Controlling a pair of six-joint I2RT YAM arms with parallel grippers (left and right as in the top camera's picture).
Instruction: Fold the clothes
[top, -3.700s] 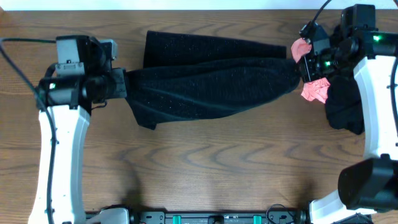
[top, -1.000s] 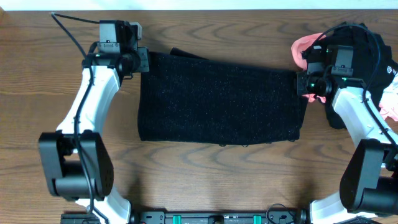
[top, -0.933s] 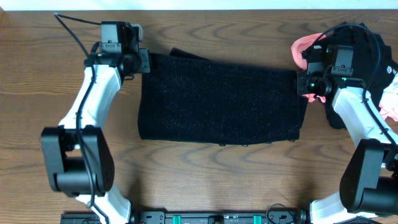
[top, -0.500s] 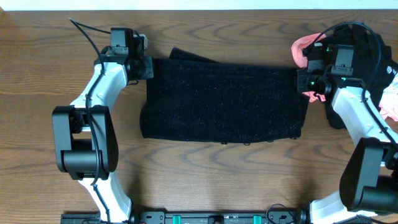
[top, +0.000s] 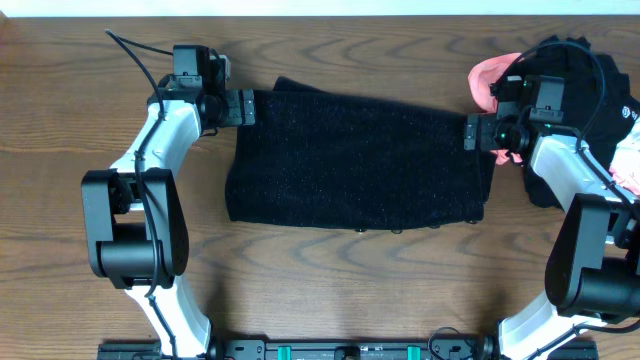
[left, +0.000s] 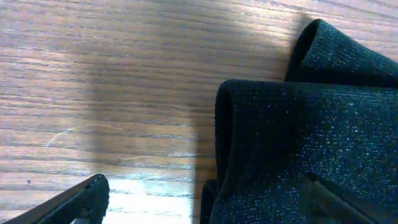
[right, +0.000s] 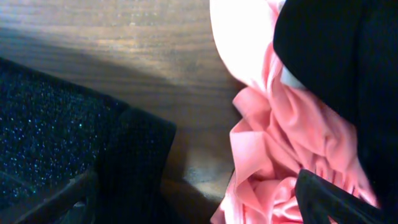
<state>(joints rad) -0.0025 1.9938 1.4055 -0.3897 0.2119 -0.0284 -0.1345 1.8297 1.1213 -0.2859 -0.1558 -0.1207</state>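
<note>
Hovering with both pincers spread wide, I have hold of nothing. The black knit garment (top: 355, 160) lies flat at the middle of the wooden table (top: 330, 290), folded into a broad rectangle. Glittery specks show across its fuzzy surface, and a row of small white buttons (top: 397, 230) runs along its 6 o'clock edge.

My left gripper (top: 247, 107) sits at the garment's 10 o'clock corner. From that wrist, my left fingers (left: 74, 204) stand far apart, one over bare wood and the other over the knit. The rounded folded edge lies between them, ungripped. A second layer of the knit peeks out at 1 o'clock.

My right gripper (top: 468, 132) sits at the garment's 2 o'clock corner. My right fingers (right: 329, 202) are equally far apart, with the dark corner of the knit at 8 o'clock between them. I cannot tell whether either pincer touches the fabric.

Just beyond that corner, at 3 o'clock, a crumpled pink cloth (top: 483, 78) rests against a heap of plain black cloth (top: 595, 100).
</note>
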